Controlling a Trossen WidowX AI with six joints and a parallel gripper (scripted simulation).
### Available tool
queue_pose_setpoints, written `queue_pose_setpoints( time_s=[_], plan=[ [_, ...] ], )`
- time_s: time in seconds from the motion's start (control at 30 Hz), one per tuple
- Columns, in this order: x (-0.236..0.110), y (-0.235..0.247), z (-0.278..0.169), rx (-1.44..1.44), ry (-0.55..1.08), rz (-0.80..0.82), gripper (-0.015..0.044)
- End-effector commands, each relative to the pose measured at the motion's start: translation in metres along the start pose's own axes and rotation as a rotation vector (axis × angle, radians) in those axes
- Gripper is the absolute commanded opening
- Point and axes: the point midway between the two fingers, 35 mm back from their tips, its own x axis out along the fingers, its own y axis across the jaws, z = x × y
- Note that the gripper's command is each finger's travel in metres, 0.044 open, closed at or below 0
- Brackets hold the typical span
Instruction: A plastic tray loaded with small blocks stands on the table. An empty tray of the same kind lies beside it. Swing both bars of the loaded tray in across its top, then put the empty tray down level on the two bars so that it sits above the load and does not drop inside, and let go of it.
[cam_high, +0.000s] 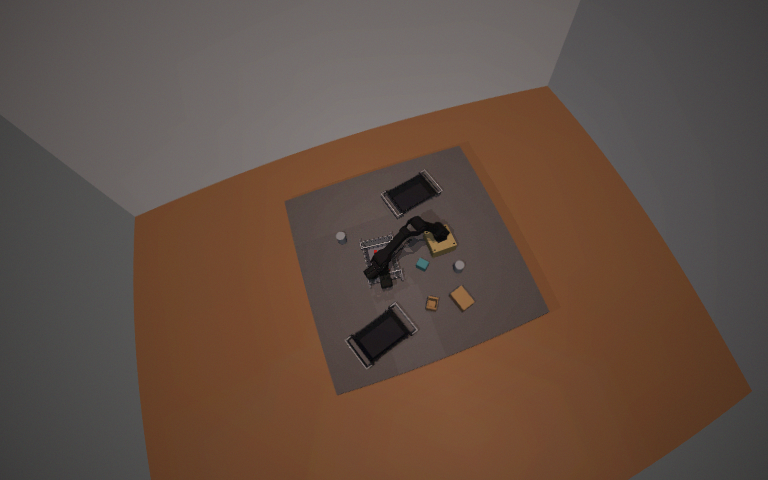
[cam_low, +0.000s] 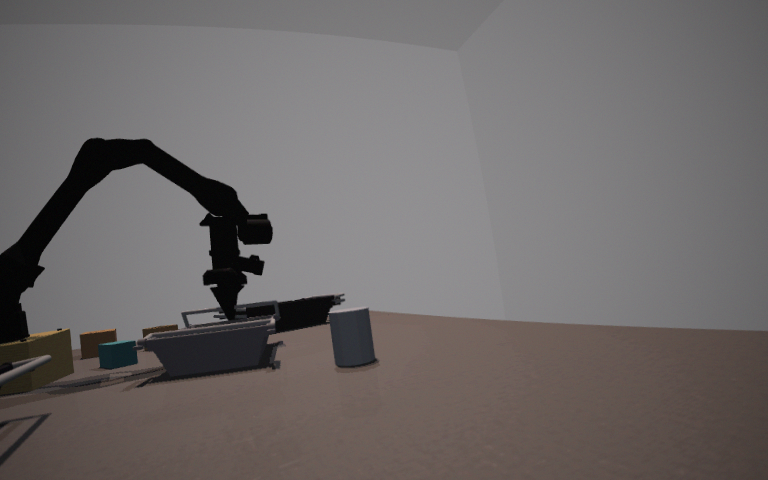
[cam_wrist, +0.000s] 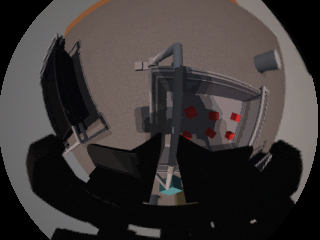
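The loaded tray (cam_low: 210, 346) sits mid-table, beside the grey cylinder (cam_low: 351, 336). The pincer (cam_low: 228, 312), nearly pressed together and holding nothing, is down at the tray's near wire bar (cam_low: 198, 313). That bar looks thin, stiff and slippery, likely best nudged at mid-span; the brown table (cam_low: 509, 396) is flat, and the grey walls (cam_low: 396, 141) stand well apart.

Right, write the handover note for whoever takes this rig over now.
Gripper: fingers shut, holding nothing, tip down against a bar at the loaded tray.
That bar: lifted partway, not yet across the top.
Other bar: appears swung out over its end.
Red blocks: in the loaded tray.
Empty trays and: on the table, apart from the loaded one.
Left: finish this bar, swing the other in, set an empty tray level on both, release.
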Motion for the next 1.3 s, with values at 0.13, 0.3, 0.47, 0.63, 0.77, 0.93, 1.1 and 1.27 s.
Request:
queue_pose_setpoints(
  time_s=[0.13, 0.3, 0.47, 0.63, 0.77, 0.93, 1.1, 1.27],
  plan=[
    [0.009, -0.015, 0.000, -0.007, -0.004, -0.001, 0.0081],
    [-0.015, -0.011, 0.000, -0.007, -0.004, 0.000, 0.0081],
    [-0.033, -0.009, 0.000, -0.007, -0.004, 0.000, 0.0081],
    [-0.026, -0.009, 0.001, -0.013, -0.007, -0.003, 0.0081],
    [-0.026, -0.009, 0.001, -0.013, -0.007, -0.003, 0.0081],
    [-0.026, -0.009, 0.001, -0.013, -0.007, -0.003, 0.0081],
    [-0.026, -0.009, 0.001, -0.013, -0.007, -0.003, 0.0081],
    [-0.026, -0.009, 0.001, -0.013, -0.007, -0.003, 0.0055]
  ],
)
